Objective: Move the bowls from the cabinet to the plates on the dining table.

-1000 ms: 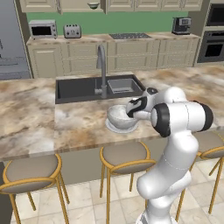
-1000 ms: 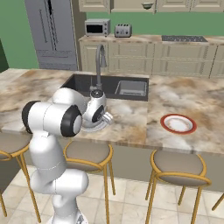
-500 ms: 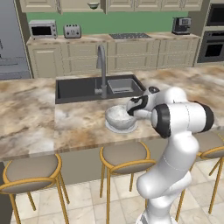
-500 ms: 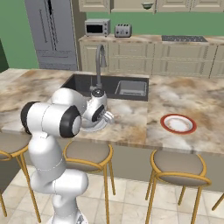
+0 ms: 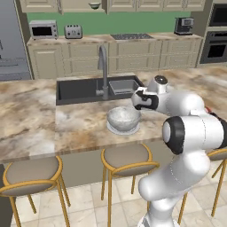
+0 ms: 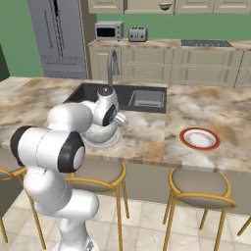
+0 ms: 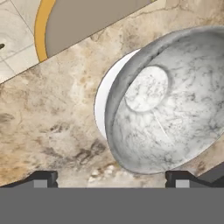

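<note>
The gripper (image 7: 111, 177) hangs just beside the grey bowl (image 5: 123, 118) with its two dark fingertips (image 7: 41, 178) spread wide apart and nothing between them — it is released, and the bowl's near rim lies just above the gap in the hand view. The bowl sits upright on the white plate (image 7: 101, 105), whose edge shows as a pale crescent along one side of the bowl, so the bowl is a little off the middle but fully carried by the plate. Both stand on the tabletop (image 5: 31, 119) of the dining island, close to its front edge, just in front of the dark sink (image 5: 77, 90) and the tall tap (image 5: 103, 71). I judge this bowl as delivered. The red-rimmed plate (image 6: 199, 138) lies bare farther along the tabletop, well apart, probably waiting for the second bowl — a small bowl (image 5: 94, 5) stands high among the wall cabinets (image 5: 80, 4)
</note>
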